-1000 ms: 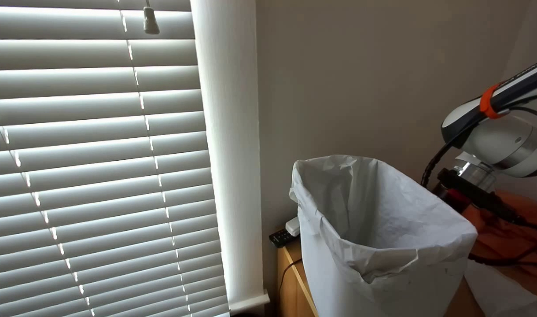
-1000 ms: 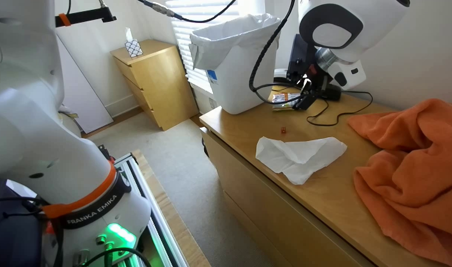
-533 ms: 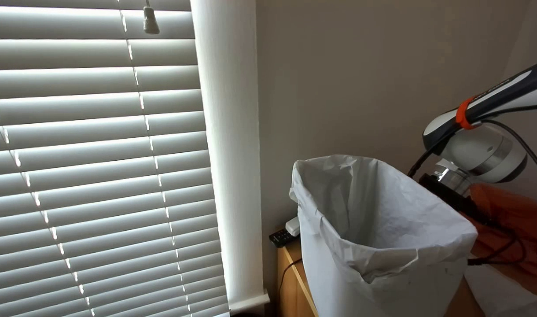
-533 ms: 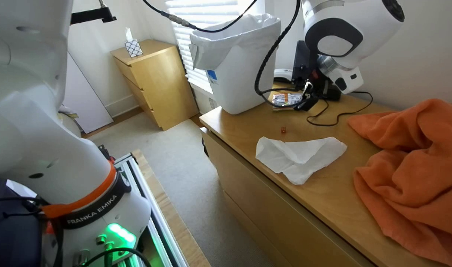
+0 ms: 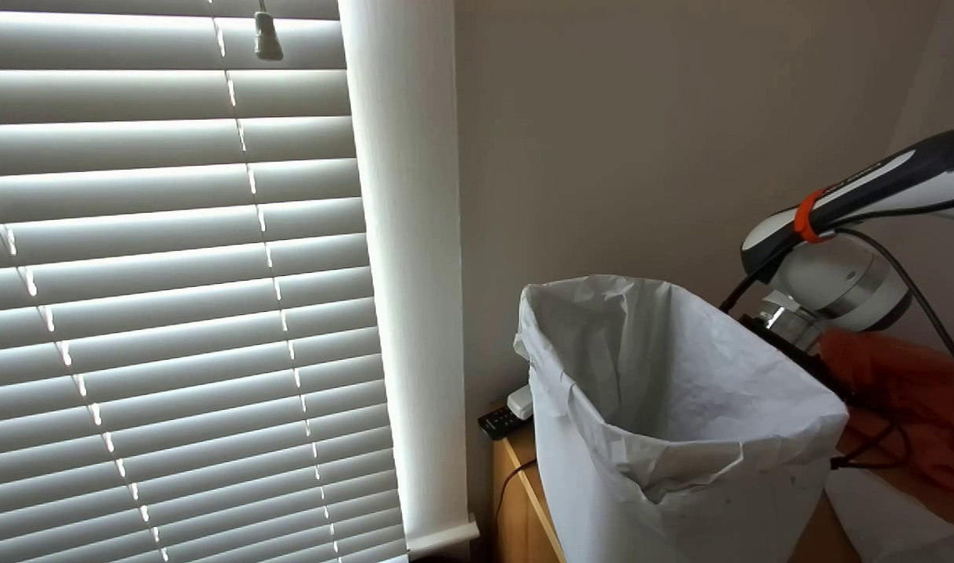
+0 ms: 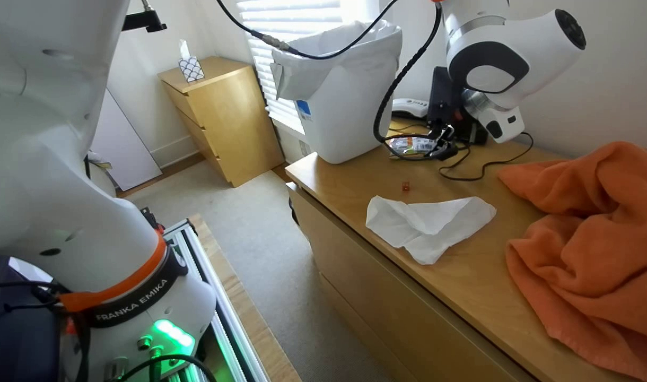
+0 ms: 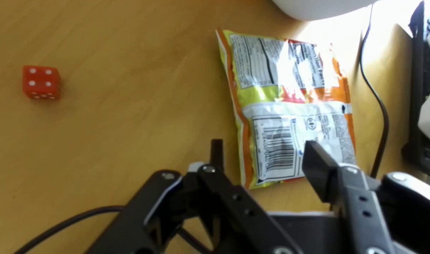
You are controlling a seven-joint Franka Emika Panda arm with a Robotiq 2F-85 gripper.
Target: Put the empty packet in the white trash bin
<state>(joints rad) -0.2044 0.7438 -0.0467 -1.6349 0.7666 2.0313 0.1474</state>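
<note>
End effector jaws apart, nothing held, nr the packet lying on the bench just beside the white bin; prob. v. light, soft, slick film, so best pinch mid-body to bunch it, not the edge.

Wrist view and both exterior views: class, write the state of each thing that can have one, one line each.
Gripper: open
Snack packet: lying label side up; opened or sealed, cannot tell
White trash bin: upright, lined with a bag folded over its rim
Red die: four facing up
Window blinds: lowered, light showing between slats
Orange cloth: rumpled
White sheet: creased
Tissue box: tissue sticking up
Base light: glowing green
</note>
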